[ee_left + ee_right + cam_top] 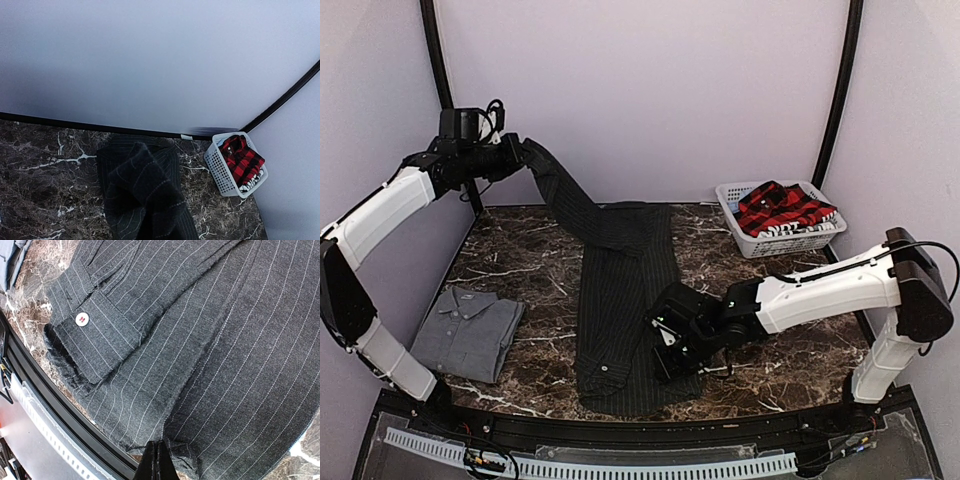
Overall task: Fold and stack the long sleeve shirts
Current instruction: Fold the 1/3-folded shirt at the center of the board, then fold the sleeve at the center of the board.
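Observation:
The black pinstripe shirt (pixel 620 300) lies lengthwise down the middle of the table. One end of it rises to my left gripper (pixel 518 152), which is shut on it high at the back left. In the left wrist view that cloth (pixel 145 195) hangs in front and hides the fingers. My right gripper (pixel 158 457) is shut on the shirt's hem near the front edge, where the cloth puckers; a cuff with a white button (pixel 81 319) lies beside it. The grey shirt (pixel 470 330) lies folded at the front left. The red-and-black plaid shirt (pixel 782 208) is in the basket.
The white slatted basket (pixel 760 243) stands at the back right corner, also in the left wrist view as the basket (pixel 220 172). A black rail (pixel 55 395) runs along the table's near edge, close to my right gripper. Pale walls enclose the back and sides.

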`<action>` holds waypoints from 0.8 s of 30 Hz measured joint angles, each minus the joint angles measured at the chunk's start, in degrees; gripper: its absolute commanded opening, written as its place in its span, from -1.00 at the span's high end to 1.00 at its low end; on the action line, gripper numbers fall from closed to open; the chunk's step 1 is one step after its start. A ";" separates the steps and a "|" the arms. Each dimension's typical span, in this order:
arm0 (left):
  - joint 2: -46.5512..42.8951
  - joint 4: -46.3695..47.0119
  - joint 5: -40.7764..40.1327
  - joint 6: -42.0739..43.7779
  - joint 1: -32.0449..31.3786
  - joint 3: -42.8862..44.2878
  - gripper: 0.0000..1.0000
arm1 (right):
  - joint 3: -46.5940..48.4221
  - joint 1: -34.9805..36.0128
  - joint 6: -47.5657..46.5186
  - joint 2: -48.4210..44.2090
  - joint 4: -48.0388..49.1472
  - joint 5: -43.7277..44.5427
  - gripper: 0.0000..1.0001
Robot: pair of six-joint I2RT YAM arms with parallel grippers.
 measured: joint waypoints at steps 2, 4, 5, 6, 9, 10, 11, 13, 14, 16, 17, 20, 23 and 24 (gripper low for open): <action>-0.42 0.07 0.50 0.00 0.00 -1.29 1.00 | 0.00 -0.02 -0.11 0.02 0.00 0.00 0.79; -0.90 0.13 2.25 0.02 0.00 -2.45 1.00 | 0.00 -0.02 -0.52 0.02 0.02 -0.02 0.46; -1.05 0.15 3.48 0.02 0.00 -2.75 1.00 | 0.00 -0.02 -0.28 0.02 0.07 -0.09 0.30; -1.16 0.26 5.40 0.07 0.00 -2.97 1.00 | 0.02 -0.02 -0.70 0.02 0.11 -0.09 0.19; -1.16 0.68 11.41 0.72 -0.44 -3.32 1.00 | 0.35 -0.13 -1.51 -0.04 0.26 0.00 0.08; -1.16 0.59 13.25 1.33 -0.96 -3.41 1.00 | 0.57 -0.42 -1.68 -0.20 0.35 0.02 0.06; -1.14 0.50 14.27 1.79 -1.49 -3.50 1.00 | 0.68 -0.63 -1.73 -0.48 0.50 0.04 0.05; -1.07 -0.31 16.44 3.48 -3.93 -3.58 1.00 | 0.70 -1.62 -2.05 -1.84 0.79 0.31 0.04; -0.94 -0.81 17.42 4.35 -5.60 -3.58 1.00 | 0.70 -2.47 -2.16 -3.02 0.83 0.72 0.03; -0.46 -1.42 19.39 5.84 -8.72 -3.69 1.00 | 0.70 -4.76 -2.21 -6.08 1.31 2.45 0.03; -0.13 -1.92 20.39 6.51 -10.29 -3.89 1.00 | 0.70 -6.10 -2.19 -7.87 1.60 3.69 0.03; 1.53 -3.37 23.23 8.20 -14.64 -4.50 1.00 | 0.68 -10.21 -2.14 -13.00 2.97 7.80 0.01; 4.13 -4.63 24.92 9.66 -17.90 -4.57 1.00 | 0.24 -14.12 -2.10 -17.14 5.33 11.82 -0.02; 5.22 -5.25 25.46 10.14 -18.91 -4.63 1.00 | -0.22 -15.61 -2.10 -18.29 6.38 12.76 -0.02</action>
